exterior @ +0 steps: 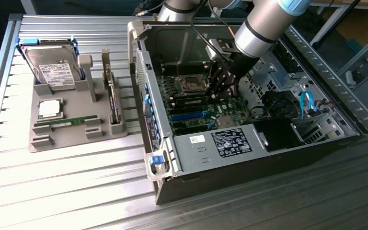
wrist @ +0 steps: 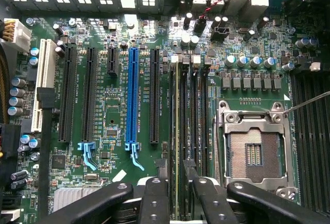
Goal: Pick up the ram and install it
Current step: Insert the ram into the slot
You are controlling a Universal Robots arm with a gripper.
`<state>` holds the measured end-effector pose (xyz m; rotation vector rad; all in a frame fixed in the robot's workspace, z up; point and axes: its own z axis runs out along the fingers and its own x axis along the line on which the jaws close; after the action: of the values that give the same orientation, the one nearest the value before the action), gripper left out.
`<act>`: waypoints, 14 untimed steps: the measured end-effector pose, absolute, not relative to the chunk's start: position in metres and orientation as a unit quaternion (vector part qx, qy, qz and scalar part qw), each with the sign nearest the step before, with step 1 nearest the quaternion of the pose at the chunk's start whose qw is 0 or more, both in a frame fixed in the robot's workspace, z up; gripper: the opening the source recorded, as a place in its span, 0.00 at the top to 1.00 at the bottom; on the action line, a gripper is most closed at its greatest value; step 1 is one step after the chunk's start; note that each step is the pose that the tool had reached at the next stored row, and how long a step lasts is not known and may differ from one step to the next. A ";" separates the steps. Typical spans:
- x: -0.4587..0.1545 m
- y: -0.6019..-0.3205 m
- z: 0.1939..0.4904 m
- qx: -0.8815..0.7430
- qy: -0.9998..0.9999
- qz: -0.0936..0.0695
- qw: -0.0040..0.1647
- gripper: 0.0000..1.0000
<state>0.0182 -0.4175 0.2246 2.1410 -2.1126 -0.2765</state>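
Observation:
The ram (wrist: 178, 110) is a thin green stick standing on edge in a memory slot of the motherboard (wrist: 118, 110), beside the processor socket (wrist: 255, 152). My gripper (wrist: 177, 175) straddles one end of it. Its black fingers (wrist: 154, 198) stand apart on either side of the stick, with a small gap on each side, so it is open. In the exterior view the gripper (exterior: 221, 88) reaches down inside the open computer case (exterior: 248, 143), over the memory slots next to the socket.
At the exterior view's left, a grey tray (exterior: 75, 139) holds a hard drive (exterior: 53, 67), a square silver processor (exterior: 50, 108) and another green stick (exterior: 65, 123). Case walls, blue cables (exterior: 306, 103) and a power supply (exterior: 235, 141) surround the motherboard. A blue slot (wrist: 133, 98) runs parallel to the ram.

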 end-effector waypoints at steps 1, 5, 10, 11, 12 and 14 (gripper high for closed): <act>0.018 -0.417 0.225 0.708 -0.698 -0.091 0.061 0.74; 0.018 -0.417 0.225 0.709 -0.698 -0.082 0.052 0.74; 0.017 -0.417 0.229 0.711 -0.699 -0.069 0.039 0.74; 0.017 -0.417 0.233 0.711 -0.699 -0.067 0.036 0.74; 0.017 -0.417 0.235 0.711 -0.699 -0.063 0.032 0.74; 0.015 -0.417 0.237 0.712 -0.700 -0.049 0.019 0.74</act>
<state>0.0153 -0.4174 0.2374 2.2118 -2.1724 -0.1513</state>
